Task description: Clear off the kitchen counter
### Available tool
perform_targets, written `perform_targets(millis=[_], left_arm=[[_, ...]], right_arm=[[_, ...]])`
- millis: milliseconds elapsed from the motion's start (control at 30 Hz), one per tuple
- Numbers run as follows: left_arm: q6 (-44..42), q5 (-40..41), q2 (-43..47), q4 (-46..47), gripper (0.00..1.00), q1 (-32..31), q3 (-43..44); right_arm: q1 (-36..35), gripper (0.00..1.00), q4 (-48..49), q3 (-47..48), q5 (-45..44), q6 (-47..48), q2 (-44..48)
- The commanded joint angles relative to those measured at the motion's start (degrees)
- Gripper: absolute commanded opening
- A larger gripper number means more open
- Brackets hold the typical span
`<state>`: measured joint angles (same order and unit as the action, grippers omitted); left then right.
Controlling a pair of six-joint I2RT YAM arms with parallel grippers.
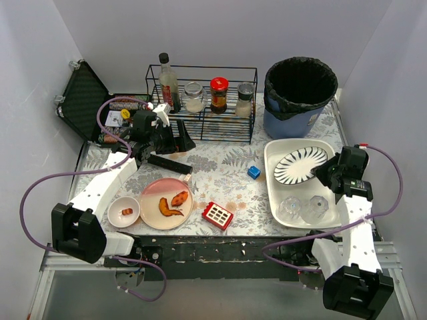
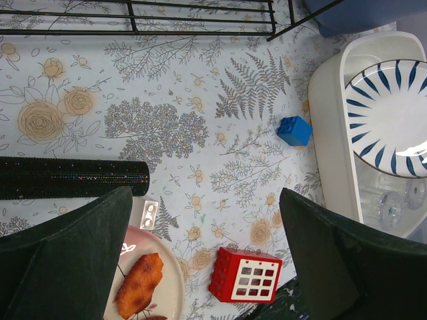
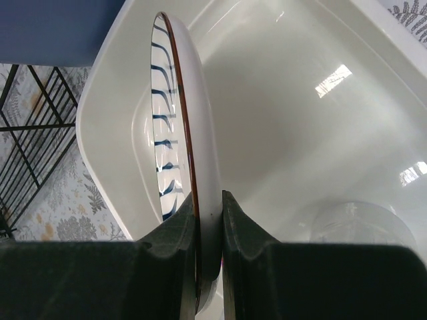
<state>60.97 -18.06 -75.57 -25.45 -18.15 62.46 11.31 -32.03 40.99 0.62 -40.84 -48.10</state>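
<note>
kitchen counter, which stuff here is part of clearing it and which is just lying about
Part of the job: kitchen counter; striped plate gripped by the right hand at the white tub; pink plate; small bowl; red block; blue block.
Probably just lying about: wire rack; black case; bin.

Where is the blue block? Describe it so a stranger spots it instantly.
Start at the white tub on the right of the counter. Just left of its wall sits the blue block. It is small, plain blue, unlike the larger red gridded block nearby.
</note>
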Motion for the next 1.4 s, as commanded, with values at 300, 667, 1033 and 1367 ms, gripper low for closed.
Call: perform_targets(millis=[300, 667, 1033, 1367], left_arm=[[-0.1, -0.1, 0.8, -0.3, 0.93, -0.1, -0.1], [0.0, -0.2, 0.7, 0.1, 0.93, -0.1, -0.1], [0.1, -0.6, 0.2, 0.2, 0.93, 0.0, 0.2], [1.3, -1.6, 0.3, 2.0, 0.93, -0.1, -2.2]], right_arm=[[2.2, 0.01, 10.2, -1.1, 6.2, 1.2, -2.6], [3.7, 0.01, 11.0, -3.4, 9.0, 3.9, -5.2], [5.2, 0.01, 13.7, -6.7, 13.1, 7.4, -7.0], [6.7, 0.01, 16.4, -9.6, 16.0, 9.1, -8.3]])
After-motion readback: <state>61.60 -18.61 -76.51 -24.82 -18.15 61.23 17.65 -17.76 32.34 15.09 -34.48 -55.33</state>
